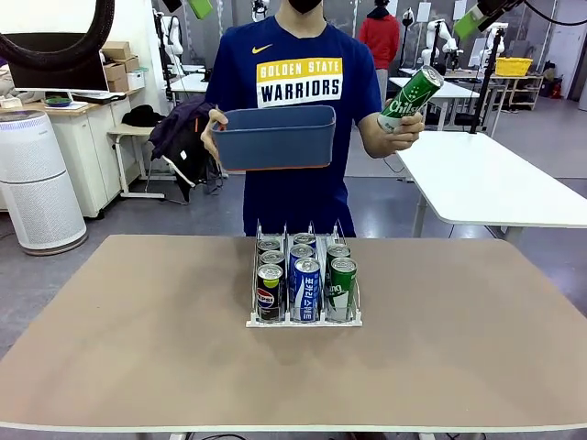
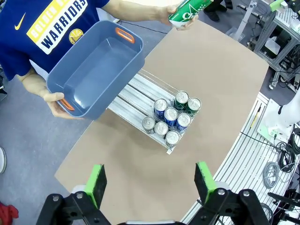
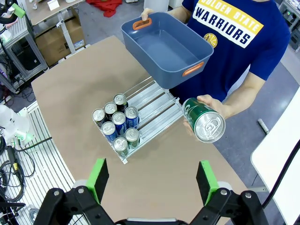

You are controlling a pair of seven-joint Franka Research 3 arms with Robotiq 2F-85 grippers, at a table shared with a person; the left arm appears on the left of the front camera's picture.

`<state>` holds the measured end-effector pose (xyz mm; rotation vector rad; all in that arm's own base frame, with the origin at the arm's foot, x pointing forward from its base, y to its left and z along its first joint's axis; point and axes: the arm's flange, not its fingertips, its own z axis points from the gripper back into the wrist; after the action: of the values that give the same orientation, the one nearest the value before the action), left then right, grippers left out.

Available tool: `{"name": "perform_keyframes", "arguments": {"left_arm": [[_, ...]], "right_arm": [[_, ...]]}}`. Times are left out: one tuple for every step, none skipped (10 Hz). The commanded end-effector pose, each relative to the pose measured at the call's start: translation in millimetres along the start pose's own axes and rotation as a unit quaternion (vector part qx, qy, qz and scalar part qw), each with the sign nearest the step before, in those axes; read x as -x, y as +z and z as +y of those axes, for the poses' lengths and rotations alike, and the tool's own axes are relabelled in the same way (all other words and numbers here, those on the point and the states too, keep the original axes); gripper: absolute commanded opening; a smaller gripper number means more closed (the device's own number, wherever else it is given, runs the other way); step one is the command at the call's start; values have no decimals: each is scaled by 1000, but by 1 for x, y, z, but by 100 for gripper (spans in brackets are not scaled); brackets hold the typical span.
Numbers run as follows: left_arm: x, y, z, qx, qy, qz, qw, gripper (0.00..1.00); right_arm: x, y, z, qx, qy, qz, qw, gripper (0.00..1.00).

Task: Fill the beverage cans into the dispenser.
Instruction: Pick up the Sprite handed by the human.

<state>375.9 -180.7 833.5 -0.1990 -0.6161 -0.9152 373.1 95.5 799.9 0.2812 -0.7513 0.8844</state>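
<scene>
Left wrist view: the left gripper (image 2: 151, 187) hangs above the table (image 2: 220, 70) with its jaws spread wide. Its green pads (image 2: 96, 184) stand well apart, with nothing between them or touching them. Ahead of the open fingers, well below and clear of them, stands the dispenser (image 2: 138, 89). The end nearest the gripper is packed with the beverage cans (image 2: 170, 115): eight silver tops, three in each of two lanes and two in the third, with bare rails running on behind them. Beyond the cans, a person's hand (image 2: 51, 101) holds an empty dark blue tub (image 2: 93, 70) tilted in the air, and from this angle it overlaps the far end of the lanes. Farther still, the person's other hand (image 2: 164, 10) grips a green can (image 2: 187, 9) in the air, well apart from the rack. In the right wrist view the right gripper (image 3: 152, 183) is likewise wide open and holds nothing, with bare tabletop below its fingers. The loaded rack lies ahead of it and a little to one side, the green can is held up just past the rack, and the tub is beyond that, near the person's chest. In the front view the front row reads black Pepsi, blue-and-white, green, and nothing stands between either gripper and the rack.
</scene>
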Motion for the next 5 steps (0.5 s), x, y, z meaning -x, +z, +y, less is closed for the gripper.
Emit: {"name": "perform_keyframes", "arguments": {"left_arm": [[1,0,0,-3,1,-5,1000,100],[1,0,0,-3,1,-5,1000,100],[1,0,0,-3,1,-5,1000,100],[1,0,0,-3,1,-5,1000,100],[1,0,0,-3,1,-5,1000,100]], "right_arm": [[1,-1,0,-1,-1,1,1000,100],[1,-1,0,-1,-1,1,1000,100],[1,-1,0,-1,-1,1,1000,100],[1,-1,0,-1,-1,1,1000,100],[1,-1,0,-1,-1,1,1000,100]]}}
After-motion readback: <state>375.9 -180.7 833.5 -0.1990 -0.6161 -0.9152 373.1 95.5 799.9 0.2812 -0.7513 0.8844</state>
